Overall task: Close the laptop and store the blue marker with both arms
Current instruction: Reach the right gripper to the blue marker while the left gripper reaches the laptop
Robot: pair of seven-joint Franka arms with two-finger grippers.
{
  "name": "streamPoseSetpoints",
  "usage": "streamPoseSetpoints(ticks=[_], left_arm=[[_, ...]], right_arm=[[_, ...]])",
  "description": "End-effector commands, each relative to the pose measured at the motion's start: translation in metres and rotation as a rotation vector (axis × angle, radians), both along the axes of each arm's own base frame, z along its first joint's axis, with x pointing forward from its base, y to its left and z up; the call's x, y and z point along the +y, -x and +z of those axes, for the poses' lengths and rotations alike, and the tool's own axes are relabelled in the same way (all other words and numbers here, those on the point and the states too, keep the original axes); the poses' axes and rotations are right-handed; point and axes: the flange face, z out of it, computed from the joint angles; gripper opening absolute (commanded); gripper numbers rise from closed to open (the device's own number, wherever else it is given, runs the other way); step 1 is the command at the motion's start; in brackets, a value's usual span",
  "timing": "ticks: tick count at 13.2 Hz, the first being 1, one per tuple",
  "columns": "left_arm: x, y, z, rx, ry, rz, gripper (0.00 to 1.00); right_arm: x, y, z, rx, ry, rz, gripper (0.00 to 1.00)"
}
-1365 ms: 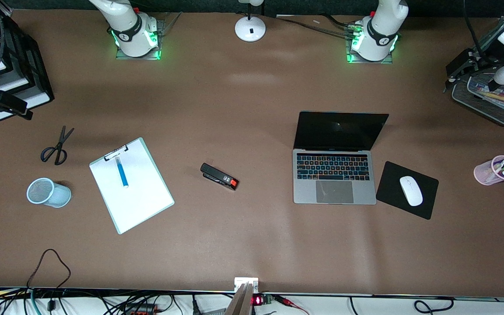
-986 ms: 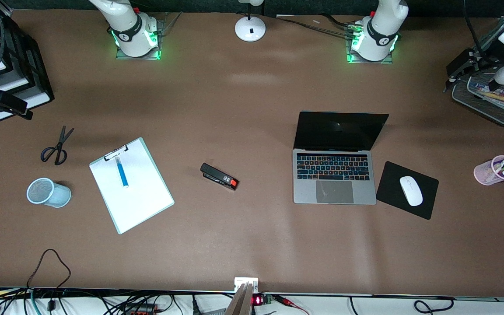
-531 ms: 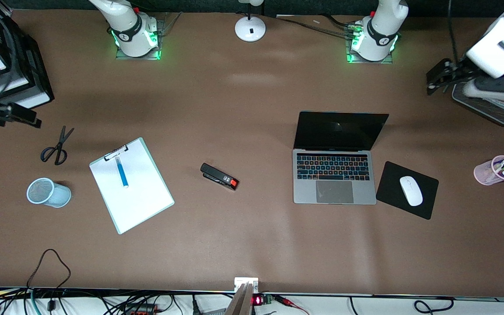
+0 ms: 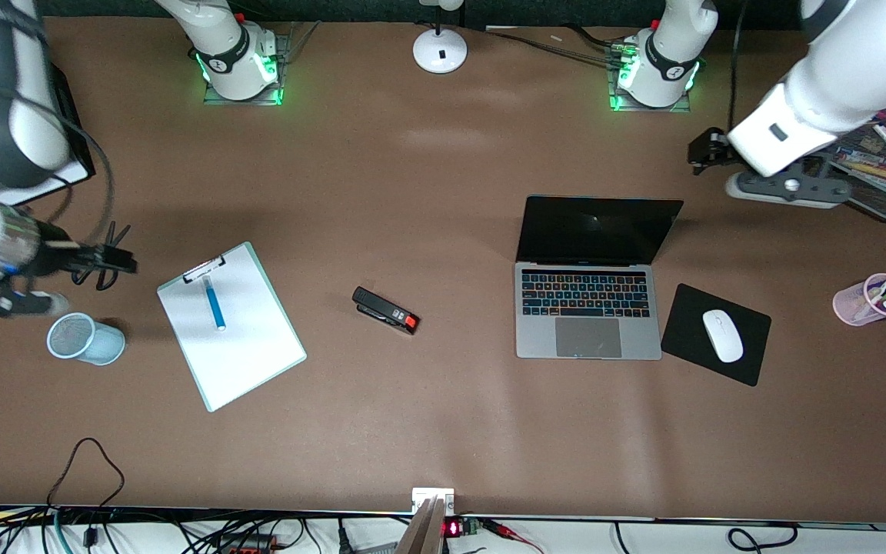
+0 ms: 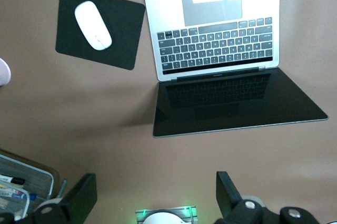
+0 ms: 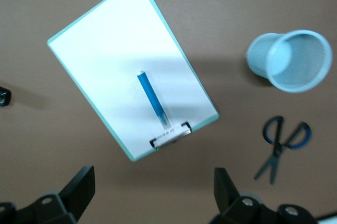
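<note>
laptop (image 4: 593, 281) open, right of centre in front view | blue marker (image 4: 214, 302) lying on clipboard (image 4: 235, 338), left of centre | left gripper (image 4: 703, 150) spread wide, upper right, over bare table | right gripper (image 4: 108, 260) spread wide, left edge, over scissors (image 6: 281, 145)

The laptop (image 4: 589, 288) is silver-grey and slim, standing open on the desk toward the left arm's end, its black screen (image 4: 597, 229) raised and its dark keyboard (image 4: 586, 294) and large grey trackpad (image 4: 587, 337) facing up. The trackpad edge is the part nearest the front camera. The blue marker (image 4: 214, 302) is slim and bright blue with a pale end. It lies flat on the white sheet of a clipboard (image 4: 258, 362) toward the right arm's end, its pale end pointing at the clip (image 4: 204, 268).
</note>
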Motion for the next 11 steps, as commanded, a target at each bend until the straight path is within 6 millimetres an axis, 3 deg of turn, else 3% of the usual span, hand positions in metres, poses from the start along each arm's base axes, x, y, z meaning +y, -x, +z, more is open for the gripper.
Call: streamPoseSetpoints(ticks=[1, 4, 7, 11], left_arm=[[-0.005, 0.02, -0.02, -0.01, 0.008, 0.03, 1.0], [-0.018, 0.031, -0.057, 0.031, 0.01, 0.052, 1.0], [-0.043, 0.052, -0.093, 0.086, -0.041, 0.088, 1.0], [-0.037, 0.079, -0.131, 0.142, -0.078, 0.088, 1.0]], right_arm=[[0.027, -0.011, -0.027, -0.007, 0.014, 0.046, 1.0], [0.035, -0.025, -0.088, -0.007, 0.089, 0.109, 1.0], [0.051, -0.028, -0.114, -0.013, 0.111, 0.154, 1.0], [0.059, -0.031, -0.163, -0.005, 0.1, 0.195, 1.0]])
